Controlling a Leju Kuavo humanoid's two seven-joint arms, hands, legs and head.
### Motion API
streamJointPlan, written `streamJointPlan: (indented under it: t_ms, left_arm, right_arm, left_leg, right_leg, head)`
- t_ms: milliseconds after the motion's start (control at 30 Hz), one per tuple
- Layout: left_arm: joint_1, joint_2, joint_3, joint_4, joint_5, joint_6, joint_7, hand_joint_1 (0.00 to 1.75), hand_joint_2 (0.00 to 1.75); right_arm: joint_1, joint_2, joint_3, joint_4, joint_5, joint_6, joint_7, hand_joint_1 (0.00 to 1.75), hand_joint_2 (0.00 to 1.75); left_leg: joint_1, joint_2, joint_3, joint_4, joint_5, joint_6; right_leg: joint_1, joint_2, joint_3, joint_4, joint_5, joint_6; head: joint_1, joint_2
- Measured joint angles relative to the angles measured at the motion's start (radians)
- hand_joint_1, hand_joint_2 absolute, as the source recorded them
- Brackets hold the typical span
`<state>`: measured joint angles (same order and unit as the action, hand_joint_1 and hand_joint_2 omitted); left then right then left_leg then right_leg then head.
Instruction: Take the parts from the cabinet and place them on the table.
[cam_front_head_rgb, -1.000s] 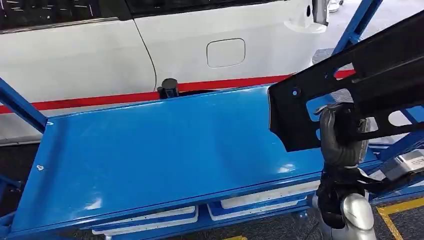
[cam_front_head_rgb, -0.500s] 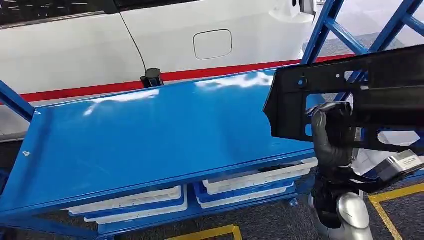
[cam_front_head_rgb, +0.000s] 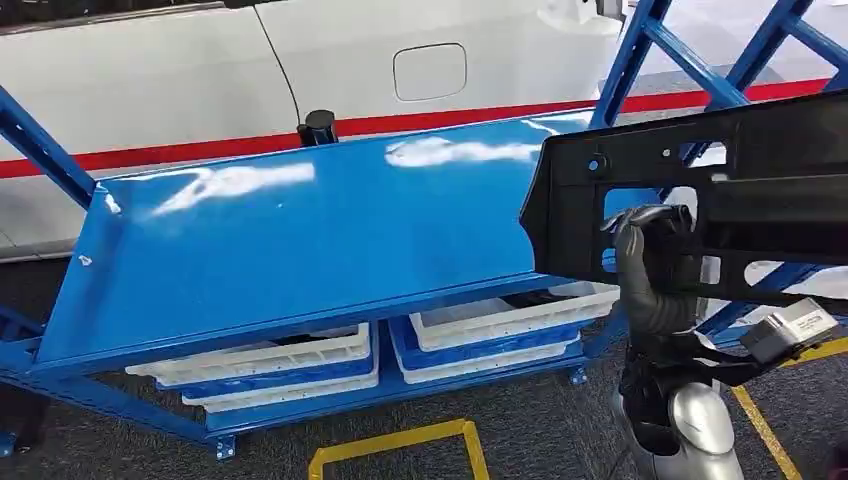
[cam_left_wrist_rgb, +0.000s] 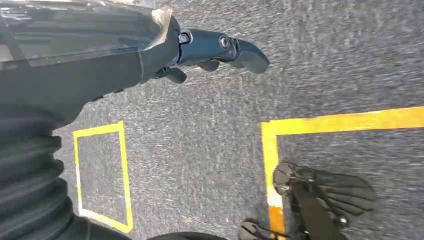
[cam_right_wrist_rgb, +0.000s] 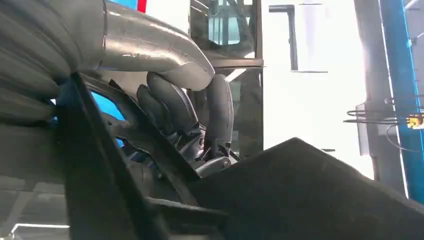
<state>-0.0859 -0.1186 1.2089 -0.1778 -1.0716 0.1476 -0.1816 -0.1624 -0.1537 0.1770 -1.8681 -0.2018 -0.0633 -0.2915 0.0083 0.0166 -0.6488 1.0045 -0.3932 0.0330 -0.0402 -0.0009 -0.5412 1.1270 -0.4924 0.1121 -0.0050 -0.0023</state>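
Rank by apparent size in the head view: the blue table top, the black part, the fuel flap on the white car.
1. Blue table top, largest.
2. Black part, held by the right hand; nearer the camera and cut off by the frame, so only its apparent size counts.
3. Fuel flap, smallest.

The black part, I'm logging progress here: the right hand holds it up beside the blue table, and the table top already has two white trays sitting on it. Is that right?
Not quite. The right hand does hold the black part up beside the blue table, but the white trays sit on the shelf under the table top, not on it. The head view shows this.
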Motion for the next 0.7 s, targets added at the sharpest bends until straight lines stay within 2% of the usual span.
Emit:
streamJointPlan:
  t_ms: [33,67,100,133,167,200,233,267,300,333,367,400,433,467,500,533,567,600,667,700]
  left_arm:
    - [0.0,0.005,0.0,-0.002,0.001,0.002,0.001,0.0,1.75]
    - [0.0,0.004,0.0,0.0,0.001,0.003,0.002,0.0,1.75]
    - [0.001,0.005,0.001,0.0,0.002,0.003,0.002,0.0,1.75]
    - [0.002,0.005,0.002,0.0,0.002,0.004,0.003,0.0,1.75]
    - [0.004,0.006,0.004,0.0,0.002,0.005,0.003,0.0,1.75]
    - [0.005,0.007,0.006,0.0,0.003,0.006,0.003,0.0,1.75]
    - [0.005,0.007,0.007,0.0,0.003,0.006,0.004,0.0,1.75]
    - [0.006,0.006,0.008,0.0,0.003,0.006,0.004,0.0,1.75]
    - [0.006,0.006,0.008,0.0,0.003,0.006,0.004,0.0,1.75]
    - [0.006,0.006,0.008,0.0,0.003,0.006,0.004,0.0,1.75]
    - [0.006,0.006,0.008,0.0,0.003,0.006,0.004,0.0,1.75]
    - [0.006,0.006,0.008,0.0,0.003,0.006,0.005,0.0,1.75]
    - [0.006,0.006,0.008,0.0,0.003,0.006,0.005,0.0,1.75]
    - [0.006,0.007,0.008,0.0,0.003,0.006,0.006,0.0,1.75]
    - [0.005,0.007,0.008,0.0,0.003,0.006,0.008,0.0,1.75]
    - [0.004,0.008,0.008,0.0,0.002,0.006,0.008,0.0,1.75]
    - [0.003,0.01,0.008,0.0,0.0,0.006,0.009,0.0,1.75]
    - [0.003,0.01,0.008,0.0,-0.003,0.006,0.009,0.0,1.75]
    - [0.004,0.011,0.008,0.0,-0.004,0.005,0.012,0.0,1.75]
    - [0.003,0.012,0.008,0.0,-0.004,0.003,0.012,0.0,1.75]
  right_arm:
    - [-0.003,0.0,0.001,0.003,-0.004,0.001,-0.001,1.75,1.75]
    - [-0.004,-0.003,0.002,0.003,-0.005,0.003,-0.003,1.75,1.75]
    - [-0.004,-0.004,0.002,0.005,-0.008,0.003,-0.003,1.75,1.75]
    - [-0.004,-0.005,0.003,0.008,-0.011,0.004,-0.006,1.75,1.75]
    - [-0.005,-0.005,0.003,0.011,-0.014,0.004,-0.009,1.75,1.75]
    - [-0.007,-0.006,0.004,0.014,-0.016,0.005,-0.011,1.75,1.75]
    - [-0.006,-0.006,0.005,0.015,-0.02,0.005,-0.012,1.75,1.75]
    - [-0.007,-0.007,0.006,0.015,-0.022,0.005,-0.014,1.75,1.75]
    - [-0.006,-0.007,0.007,0.015,-0.024,0.006,-0.016,1.75,1.75]
    - [-0.006,-0.007,0.009,0.016,-0.028,0.007,-0.018,1.75,1.75]
    - [-0.005,-0.008,0.011,0.018,-0.03,0.008,-0.018,1.75,1.75]
    - [-0.003,-0.009,0.013,0.019,-0.031,0.008,-0.019,1.75,1.75]
    - [-0.001,-0.011,0.013,0.02,-0.032,0.008,-0.021,1.75,1.75]
    - [-0.001,-0.013,0.014,0.02,-0.035,0.008,-0.022,1.75,1.75]
    - [-0.001,-0.013,0.014,0.02,-0.037,0.008,-0.025,1.75,1.75]
    - [-0.001,-0.014,0.014,0.02,-0.038,0.008,-0.027,1.75,1.75]
    - [-0.002,-0.014,0.014,0.02,-0.04,0.008,-0.03,1.75,1.75]
    - [-0.001,-0.016,0.014,0.02,-0.042,0.008,-0.03,1.75,1.75]
    - [0.0,-0.017,0.015,0.02,-0.053,0.008,-0.034,1.75,1.75]
    - [0.001,-0.018,0.015,0.02,-0.06,0.008,-0.035,1.75,1.75]
  left_leg:
    - [-0.004,-0.001,-0.015,0.01,0.004,-0.008]
    - [-0.006,-0.002,-0.02,0.02,0.009,-0.013]
    - [-0.008,-0.004,-0.02,0.021,0.018,-0.015]
    - [-0.006,-0.006,-0.02,0.015,0.027,-0.015]
    - [-0.004,-0.006,-0.022,0.014,0.035,-0.017]
    - [0.0,-0.008,-0.031,0.02,0.022,-0.022]
    - [0.001,-0.009,-0.041,0.046,-0.03,-0.027]
    - [0.002,-0.012,-0.058,0.105,-0.097,-0.031]
    - [0.002,-0.013,-0.079,0.185,-0.156,-0.034]
    - [0.002,-0.014,-0.097,0.264,-0.196,-0.036]
    - [0.002,-0.015,-0.103,0.317,-0.206,-0.035]
    - [0.002,-0.015,-0.091,0.328,-0.193,-0.032]
    - [0.002,-0.015,-0.057,0.298,-0.163,-0.027]
    - [0.001,-0.015,0.002,0.224,-0.127,-0.018]
    - [-0.002,-0.02,0.072,0.129,-0.109,-0.006]
    - [-0.006,-0.027,0.134,0.044,-0.124,0.005]
    - [-0.008,-0.025,0.162,-0.007,-0.139,0.007]
    - [-0.012,-0.025,0.155,-0.003,-0.136,0.002]
    - [-0.022,-0.024,0.15,-0.006,-0.125,0.01]
    - [-0.016,-0.02,0.14,-0.023,-0.106,0.016]
  right_leg:
    - [0.006,0.001,0.053,-0.076,-0.053,-0.003]
    - [0.012,0.005,0.066,-0.112,-0.069,-0.023]
    - [0.01,0.003,0.051,-0.108,-0.067,-0.029]
    - [0.013,0.003,0.05,-0.103,-0.063,-0.038]
    - [0.011,0.001,0.043,-0.103,-0.056,-0.049]
    - [0.005,-0.001,0.034,-0.104,-0.046,-0.066]
    - [0.007,-0.002,0.028,-0.104,-0.036,-0.081]
    - [0.008,-0.002,0.016,-0.104,-0.024,-0.093]
    - [0.01,-0.002,0.002,-0.103,-0.012,-0.096]
    - [0.012,-0.002,-0.012,-0.103,-0.002,-0.097]
    - [0.014,-0.002,-0.024,-0.102,0.008,-0.097]
    - [0.015,-0.002,-0.035,-0.102,0.015,-0.095]
    - [0.018,-0.002,-0.046,-0.102,0.024,-0.094]
    - [0.019,-0.001,-0.055,-0.102,0.032,-0.092]
    - [0.02,0.0,-0.061,-0.102,0.04,-0.089]
    - [0.019,0.0,-0.063,-0.102,0.046,-0.087]
    - [0.028,0.0,-0.067,-0.102,0.051,-0.079]
    - [0.022,-0.002,-0.068,-0.104,0.059,-0.067]
    - [0.015,-0.002,-0.069,-0.109,0.074,-0.053]
    - [0.018,-0.003,-0.074,-0.107,0.074,-0.048]
  head:
    - [0.003,0.0]
    - [0.004,0.0]
    - [0.005,0.0]
    - [0.0,0.0]
    - [0.001,0.0]
    - [-0.001,0.0]
    - [-0.003,0.0]
    - [-0.003,0.0]
    - [-0.004,0.0]
    - [-0.004,0.0]
    - [-0.004,0.0]
    - [-0.005,0.0]
    - [-0.004,0.0]
    - [-0.005,0.0]
    - [-0.004,0.0]
    - [-0.004,0.0]
    - [-0.003,0.0]
    - [-0.002,0.0]
    - [-0.006,0.0]
    - [-0.005,0.0]
